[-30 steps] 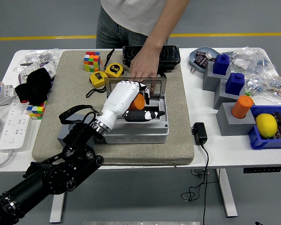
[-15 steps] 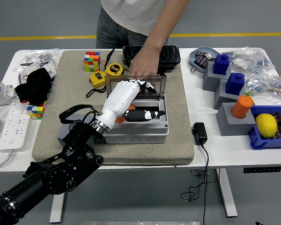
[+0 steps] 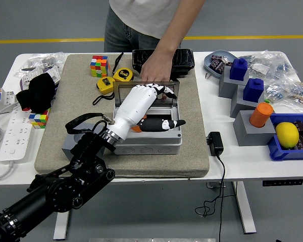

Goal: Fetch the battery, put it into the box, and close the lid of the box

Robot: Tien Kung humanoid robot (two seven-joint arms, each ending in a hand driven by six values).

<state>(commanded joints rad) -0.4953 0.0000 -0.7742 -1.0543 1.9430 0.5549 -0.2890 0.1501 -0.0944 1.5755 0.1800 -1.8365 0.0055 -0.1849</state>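
The grey box (image 3: 156, 143) sits in the middle of the beige mat (image 3: 192, 126), its lid (image 3: 122, 94) standing upright at the back. An orange battery (image 3: 137, 129) lies inside the box, mostly hidden under my white left hand (image 3: 165, 107). That hand hovers over the box opening with fingers spread and the thumb (image 3: 172, 122) stretched out to the right, holding nothing. A person's hand (image 3: 154, 73) reaches down from the far side and rests on the lid's top edge. My right arm does not show.
Two yellow tape measures (image 3: 122, 74) and a colour cube (image 3: 99, 66) lie behind the box on the left, a black tray (image 3: 184, 59) behind it. A power adapter (image 3: 214, 142) sits right of the mat. Grey and blue blocks (image 3: 252, 93) and a lemon (image 3: 287, 134) stand at the right.
My left hand lowered the battery into the box and let go of it, then its fingers spread and reached toward the lid. The person's hand stayed on the lid.
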